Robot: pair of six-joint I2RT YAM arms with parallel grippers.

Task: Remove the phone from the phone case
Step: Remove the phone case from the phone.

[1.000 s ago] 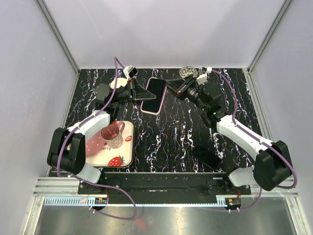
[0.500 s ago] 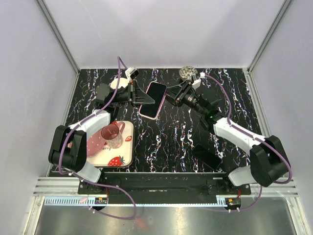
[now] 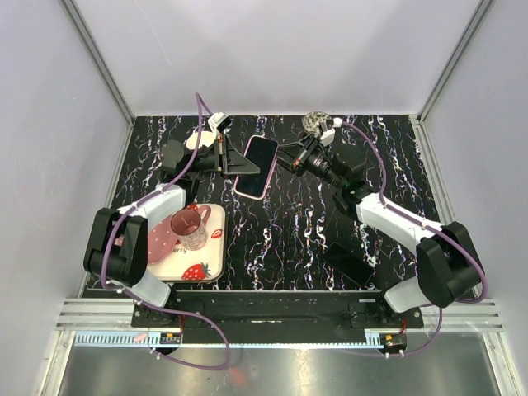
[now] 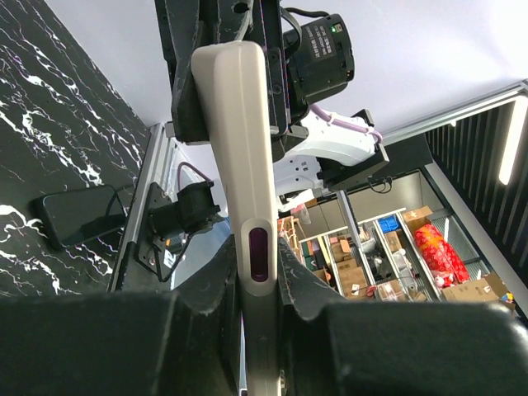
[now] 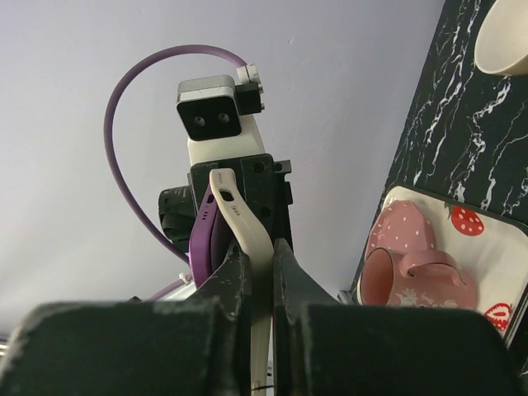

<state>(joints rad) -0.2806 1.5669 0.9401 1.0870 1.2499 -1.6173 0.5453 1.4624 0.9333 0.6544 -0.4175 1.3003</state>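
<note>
I have the phone, partly out of its case, held up off the desk between both sets of fingers. My left fingers are clamped on one long edge. In the left wrist view the pale side of the case rises straight from between them. My right fingers pinch the opposite edge, closed tight on the case. The screen faces up, tilted. A mug on a tray sits well apart from the left fingers.
</note>
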